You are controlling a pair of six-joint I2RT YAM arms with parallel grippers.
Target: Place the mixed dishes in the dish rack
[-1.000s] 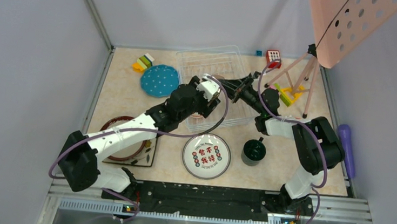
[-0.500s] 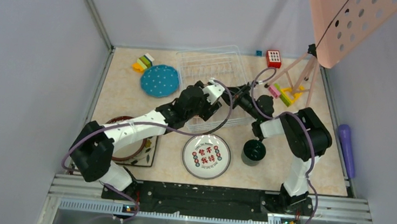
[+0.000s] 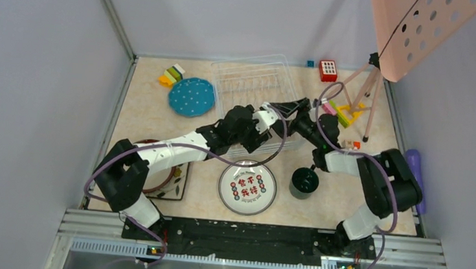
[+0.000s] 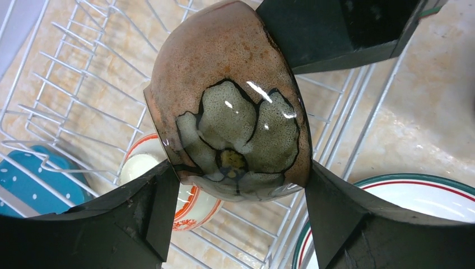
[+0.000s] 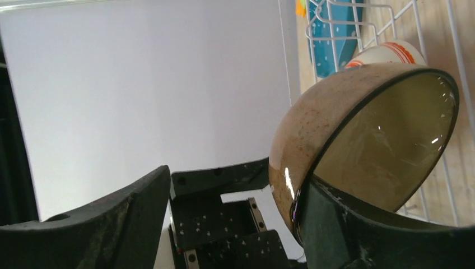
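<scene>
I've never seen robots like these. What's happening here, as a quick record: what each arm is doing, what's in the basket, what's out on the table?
Left fingers: closed on the brown bowl, holding it tilted over the dish rack
Right fingers: spread open, close beside the same bowl
In the rack: orange-white bowl
On the table: blue dotted plate left of the rack; plate with red characters and dark green mug in front of it
</scene>
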